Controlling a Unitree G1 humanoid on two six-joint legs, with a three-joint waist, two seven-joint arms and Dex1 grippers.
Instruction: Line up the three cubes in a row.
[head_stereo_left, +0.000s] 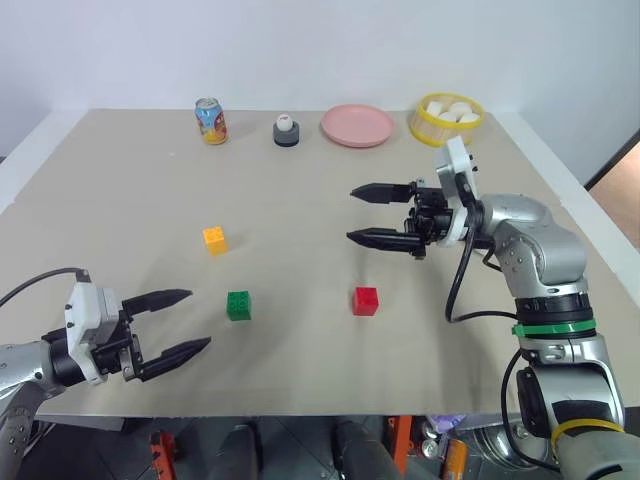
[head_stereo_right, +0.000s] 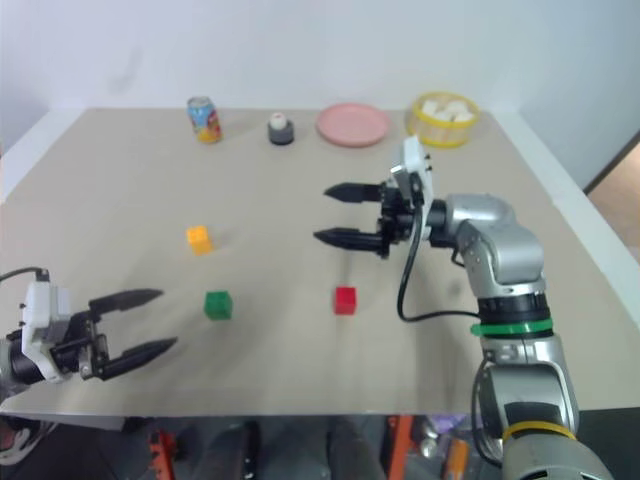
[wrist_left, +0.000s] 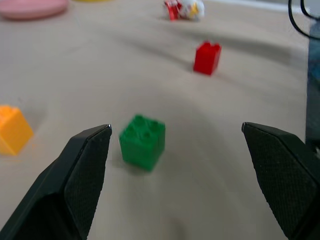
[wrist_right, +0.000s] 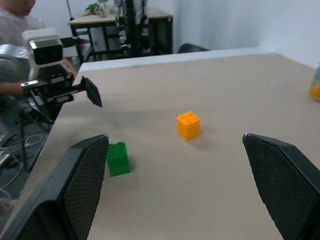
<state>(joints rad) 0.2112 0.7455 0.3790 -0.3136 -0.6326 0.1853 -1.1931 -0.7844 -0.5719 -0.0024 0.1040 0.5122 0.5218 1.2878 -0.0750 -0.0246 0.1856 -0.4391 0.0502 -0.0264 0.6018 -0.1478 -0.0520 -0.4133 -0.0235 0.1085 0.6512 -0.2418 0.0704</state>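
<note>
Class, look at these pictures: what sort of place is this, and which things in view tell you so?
Probably a robotics lab or test room. A plain covered table is set out with test props: three cubes, yellow, green and red, plus a can and a pink plate. Behind it, the right wrist view shows a workbench.

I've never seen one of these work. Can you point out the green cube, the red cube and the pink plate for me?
green cube (head_stereo_left: 238, 305), left eye view, on its front face.
red cube (head_stereo_left: 366, 301), left eye view, on its front face.
pink plate (head_stereo_left: 357, 126), left eye view, on its flat middle.
</note>
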